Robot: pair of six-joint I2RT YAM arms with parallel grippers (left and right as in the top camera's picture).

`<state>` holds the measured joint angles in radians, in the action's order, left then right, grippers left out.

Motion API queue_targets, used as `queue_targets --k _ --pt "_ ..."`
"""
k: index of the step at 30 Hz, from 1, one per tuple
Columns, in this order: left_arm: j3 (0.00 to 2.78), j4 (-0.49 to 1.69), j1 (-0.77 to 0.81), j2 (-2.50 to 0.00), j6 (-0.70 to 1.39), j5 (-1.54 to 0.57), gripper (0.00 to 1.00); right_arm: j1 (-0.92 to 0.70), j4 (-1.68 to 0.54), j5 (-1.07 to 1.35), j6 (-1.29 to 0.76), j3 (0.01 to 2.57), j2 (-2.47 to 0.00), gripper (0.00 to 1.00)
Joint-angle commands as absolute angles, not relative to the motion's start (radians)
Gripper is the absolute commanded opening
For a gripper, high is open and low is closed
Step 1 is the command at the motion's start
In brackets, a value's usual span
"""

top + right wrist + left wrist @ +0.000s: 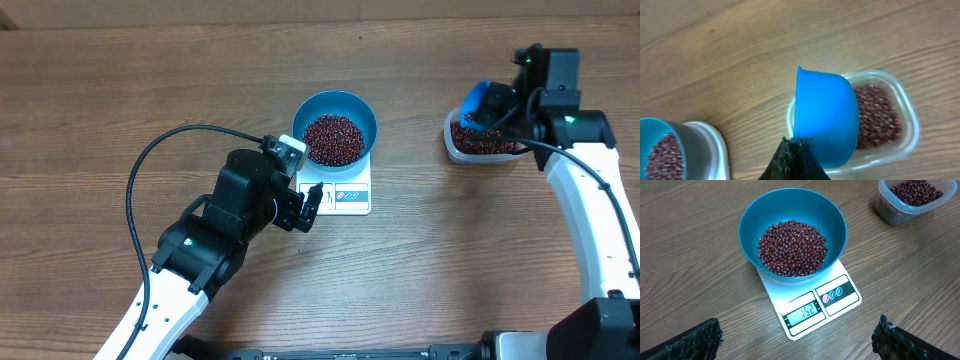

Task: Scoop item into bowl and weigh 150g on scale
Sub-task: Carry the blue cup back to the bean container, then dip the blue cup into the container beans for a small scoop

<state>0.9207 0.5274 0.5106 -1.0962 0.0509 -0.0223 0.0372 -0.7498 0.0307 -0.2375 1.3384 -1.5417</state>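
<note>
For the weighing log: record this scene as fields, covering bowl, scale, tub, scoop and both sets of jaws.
bowl: blue, on the scale, holding beans
display: reads 152
tub: clear, holds more beans, apart from the scale
scoop: blue, over the tub
left jaws: open, empty, near the scale's display edge
right jaws: shut on the scoop
</note>
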Motion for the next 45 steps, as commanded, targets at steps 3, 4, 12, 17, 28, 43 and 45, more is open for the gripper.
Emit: queue_targets --k 3,4,12,17,28,43,45 --pt "0.911 0.527 0.511 -1.1 0.06 -0.023 1.0 0.034 -0.763 -0.062 -0.175 1.344 -1.505 0.04" --pt "0.911 0.527 0.511 -1.1 0.06 -0.023 1.0 0.033 -0.766 -0.081 -0.153 1.344 -1.505 0.04" --pt "0.911 0.527 0.511 -1.1 0.06 -0.023 1.0 -0.022 -0.812 -0.395 -0.049 1.344 -1.505 0.04" --pt "0.911 0.527 0.511 -1.1 0.06 -0.023 0.99 -0.08 -0.813 -0.459 0.034 1.344 -1.505 0.04" --pt "0.911 0.527 0.511 -1.1 0.06 -0.023 0.99 -0.169 -0.81 -0.631 0.043 1.344 -1.505 0.04" --pt "0.911 0.527 0.511 -1.1 0.06 -0.023 1.0 -0.17 -0.665 0.0 -0.037 1.344 -1.444 0.04" --pt "0.911 0.527 0.511 -1.1 0.06 -0.023 1.0 -0.17 -0.607 0.161 -0.037 1.344 -1.42 0.04"
